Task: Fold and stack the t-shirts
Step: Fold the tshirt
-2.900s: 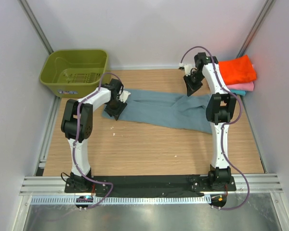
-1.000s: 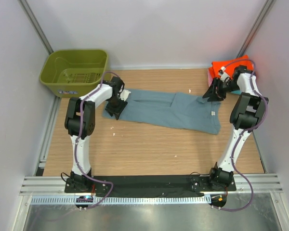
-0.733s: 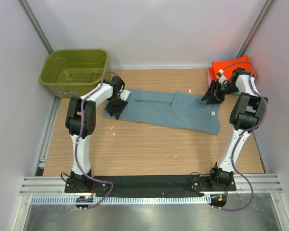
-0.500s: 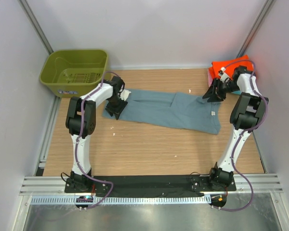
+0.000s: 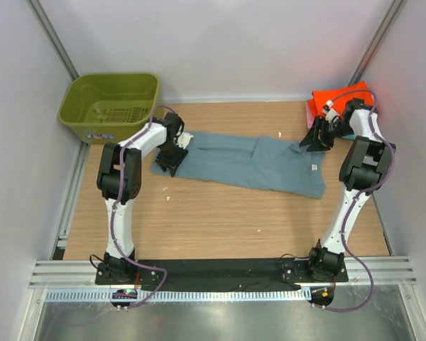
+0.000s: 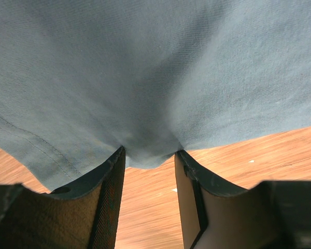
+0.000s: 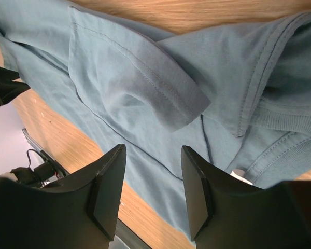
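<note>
Your blue shirt (image 5: 248, 165) lies flat on the table (image 5: 220, 220), folded into a long band that runs across it on a slight slant (several layers thick, judging by the hems the wrist cameras show). At the shirt's right end, as the overhead camera sees it, you can make out the ribbed collar (image 7: 280, 116). Beside the collar, a sleeve (image 7: 160, 98) is folded inward over the body with its stitched hem facing up. A small white tag (image 7: 241, 174) shows close to the collar.

The left claw (image 6: 150, 155) is at the shirt's left end, down at cloth level. Its fingers (image 6: 106, 207) stand partly apart with a tuck of the shirt's edge bunched between them. Creases fan out through the cloth from that spot, so you can read it as a pinch on the shirt.

The right claw (image 7: 153, 150) hangs over the shirt's right end, by the far corner. Its fingers are spread with nothing between them, and the sleeve and body show through the gap, below the tips.

Just beyond the blue shirt's far right corner sits a folded orange shirt (image 5: 318, 106), partly hidden behind the right arm. Right by the blue shirt's far left corner stands the green basket (image 5: 92, 128).
</note>
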{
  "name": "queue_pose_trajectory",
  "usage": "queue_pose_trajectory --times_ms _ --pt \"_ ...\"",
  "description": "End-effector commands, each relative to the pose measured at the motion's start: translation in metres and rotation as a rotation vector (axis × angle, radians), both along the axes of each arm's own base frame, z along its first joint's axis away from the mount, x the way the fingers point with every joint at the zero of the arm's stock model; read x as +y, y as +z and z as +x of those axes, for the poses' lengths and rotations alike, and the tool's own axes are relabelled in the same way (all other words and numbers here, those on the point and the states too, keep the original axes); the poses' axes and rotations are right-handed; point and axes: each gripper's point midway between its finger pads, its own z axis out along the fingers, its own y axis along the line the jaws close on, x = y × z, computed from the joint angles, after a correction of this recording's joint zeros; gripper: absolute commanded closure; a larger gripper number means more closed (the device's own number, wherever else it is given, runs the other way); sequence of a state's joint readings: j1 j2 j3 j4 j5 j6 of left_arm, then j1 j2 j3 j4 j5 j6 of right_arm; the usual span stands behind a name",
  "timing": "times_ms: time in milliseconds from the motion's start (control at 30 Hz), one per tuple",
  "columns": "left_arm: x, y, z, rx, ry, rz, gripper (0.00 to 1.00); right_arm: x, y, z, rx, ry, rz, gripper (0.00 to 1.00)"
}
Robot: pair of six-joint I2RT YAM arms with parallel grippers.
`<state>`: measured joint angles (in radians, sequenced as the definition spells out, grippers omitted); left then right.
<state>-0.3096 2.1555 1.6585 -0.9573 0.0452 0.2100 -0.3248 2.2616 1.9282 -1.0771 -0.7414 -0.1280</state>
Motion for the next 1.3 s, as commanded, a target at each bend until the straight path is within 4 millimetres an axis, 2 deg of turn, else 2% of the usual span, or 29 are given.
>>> queue_pose_trajectory --times_ms 0,233,367,900,1100,1267 --pt "-0.011 -0.024 -0.010 0.066 -0.014 -0.028 0.56 -0.004 -0.007 0.006 0.003 -0.010 -0.003 0.47" --pt "-0.010 -0.024 -0.011 0.062 -0.022 -0.013 0.56 -0.010 -0.023 0.016 0.012 -0.014 -0.021 0.47" --pt "-0.013 -0.025 -0.013 0.058 -0.041 -0.002 0.57 -0.012 -0.024 0.025 -0.002 -0.021 -0.015 0.47" --pt "-0.020 -0.032 -0.019 0.068 -0.070 0.013 0.57 -0.007 -0.003 0.066 -0.126 -0.065 0.065 0.47" --pt "-0.026 -0.032 -0.017 0.066 -0.081 0.015 0.57 0.009 0.011 0.085 -0.169 -0.061 0.105 0.46" --pt "-0.026 -0.031 -0.017 0.063 -0.085 0.019 0.57 0.019 0.009 0.084 -0.156 -0.047 0.121 0.46"
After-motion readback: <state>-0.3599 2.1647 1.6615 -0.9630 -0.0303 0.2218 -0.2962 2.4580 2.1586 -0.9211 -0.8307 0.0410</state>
